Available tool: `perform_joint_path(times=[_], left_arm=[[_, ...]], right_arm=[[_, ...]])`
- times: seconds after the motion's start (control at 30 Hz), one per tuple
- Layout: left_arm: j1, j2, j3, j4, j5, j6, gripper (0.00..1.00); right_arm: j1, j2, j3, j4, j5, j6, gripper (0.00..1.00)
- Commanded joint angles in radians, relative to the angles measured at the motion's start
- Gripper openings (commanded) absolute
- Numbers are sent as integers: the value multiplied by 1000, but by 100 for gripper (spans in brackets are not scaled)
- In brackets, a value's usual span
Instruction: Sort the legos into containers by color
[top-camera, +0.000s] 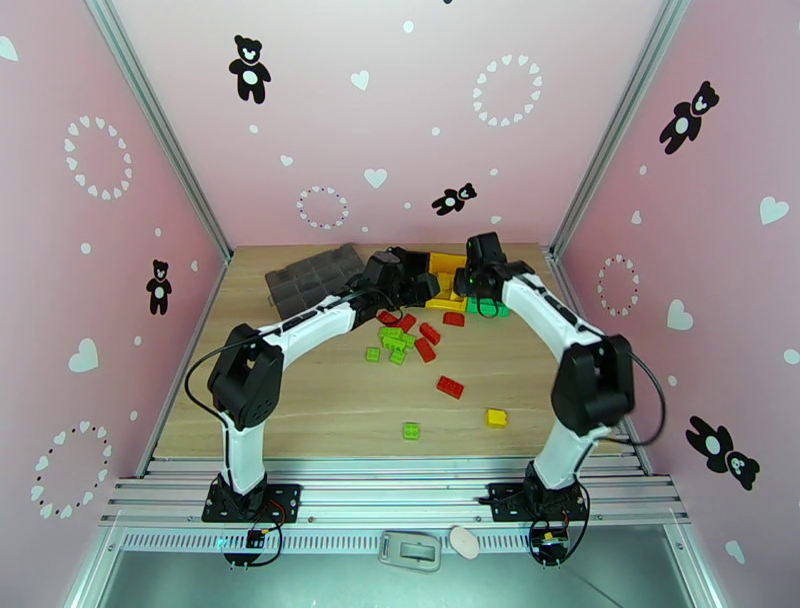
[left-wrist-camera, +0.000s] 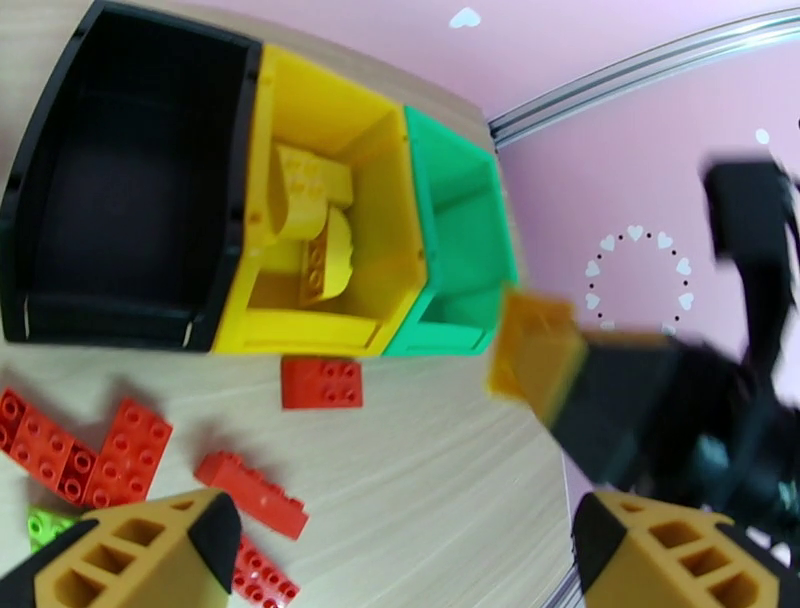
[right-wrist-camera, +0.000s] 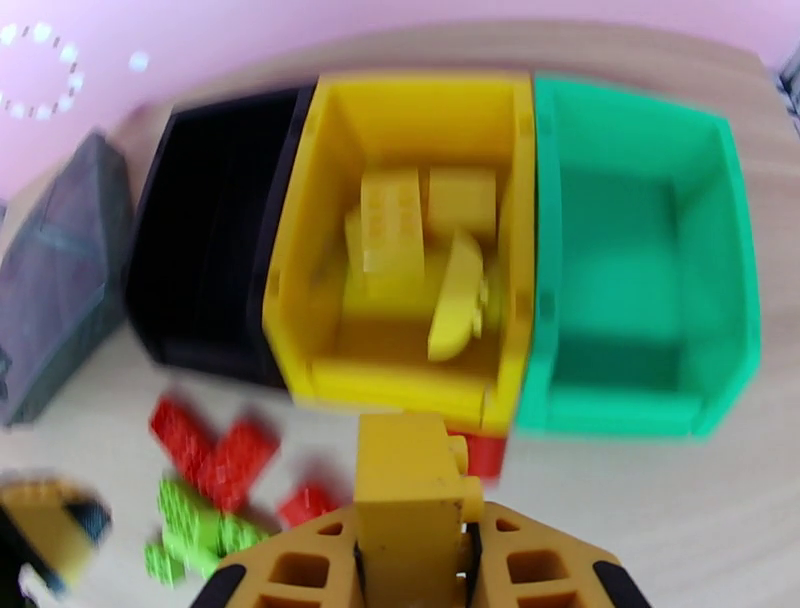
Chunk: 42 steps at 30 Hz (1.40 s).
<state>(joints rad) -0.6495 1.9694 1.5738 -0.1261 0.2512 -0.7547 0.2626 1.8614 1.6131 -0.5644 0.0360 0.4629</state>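
Observation:
Three joined bins stand at the back of the table: black (left-wrist-camera: 130, 200), yellow (right-wrist-camera: 400, 130) and green (right-wrist-camera: 640, 250). Several yellow bricks (right-wrist-camera: 420, 250) lie in the yellow bin, and the green bin looks empty. My right gripper (right-wrist-camera: 410, 560) is shut on a yellow brick (right-wrist-camera: 405, 480), just in front of the yellow bin. My left gripper (left-wrist-camera: 400, 560) is open with nothing between its fingers, hovering over red bricks (left-wrist-camera: 320, 382) before the bins. Loose red (top-camera: 450, 386), green (top-camera: 411, 431) and yellow (top-camera: 496, 418) bricks lie on the table.
A dark-grey organizer box (top-camera: 312, 275) lies at the back left, beside the black bin. A cluster of green bricks (top-camera: 395, 345) and red bricks (top-camera: 428, 335) sits mid-table. Both arms crowd together over the bins. Pink walls close in three sides.

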Motion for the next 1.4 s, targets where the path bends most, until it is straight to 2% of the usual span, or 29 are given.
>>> perform_joint_path(times=[0.0,0.2,0.27,0.4,0.5,0.63,0.73,1.07,1.17,1.37], left_arm=[[10,11,30,-27,2,18,93],[26,3,-2,-11,0,17,94],[31,0,-13,-8,2,16,93],[36,-13,-40,-2,-1,19,93],[36,-20,-56,1,-1,19,93],[33,-36,-86,10,-4,18,93],[21,-56,-111,4,-21,30,93],[-50,-110,-219,-7,-80,78,90],[-58,-132,-268,2,-89,76,89],[-59,-204,-400,62,-100,51,89]], right_arm=[[-15,100,142,-61,19,-11,17],[-35,271,361,-120,16,-10,18],[-36,320,430,-147,11,-16,24],[-37,371,519,-184,4,-25,43],[-40,363,530,-186,-2,-24,49],[-40,329,519,-203,-16,-28,50],[-40,247,423,-174,-25,-19,50],[-40,-204,-145,-5,-23,31,55],[-40,-324,-294,-6,-30,47,56],[-38,-544,-569,-69,-26,96,64]])
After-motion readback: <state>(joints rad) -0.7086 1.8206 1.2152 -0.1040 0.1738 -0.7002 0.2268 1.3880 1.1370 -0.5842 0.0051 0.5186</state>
